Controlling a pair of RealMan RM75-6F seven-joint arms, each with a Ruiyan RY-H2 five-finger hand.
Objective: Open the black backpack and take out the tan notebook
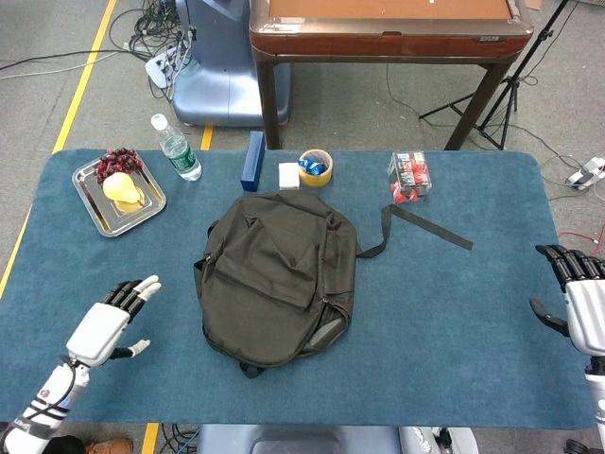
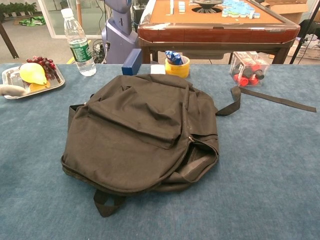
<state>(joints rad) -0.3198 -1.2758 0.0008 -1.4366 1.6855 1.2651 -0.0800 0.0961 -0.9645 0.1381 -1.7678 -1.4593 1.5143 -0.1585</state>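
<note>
The left hand [image 1: 106, 324], at the lower left of the head view, has its fingers extended and spread, holding nothing. The right hand [image 1: 584, 295], at the right edge of the frame, is likewise spread and holds nothing. The black backpack [image 1: 277, 277] lies flat at frame centre on the blue table [image 1: 454, 322], between both hands, nearer the left hand and touching neither.

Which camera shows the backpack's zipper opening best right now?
The chest view: the backpack fills it, and the gaping zipper opening on its right side faces the camera. The head view shows the whole bag from above, but the opening is a small dark slit.
</note>
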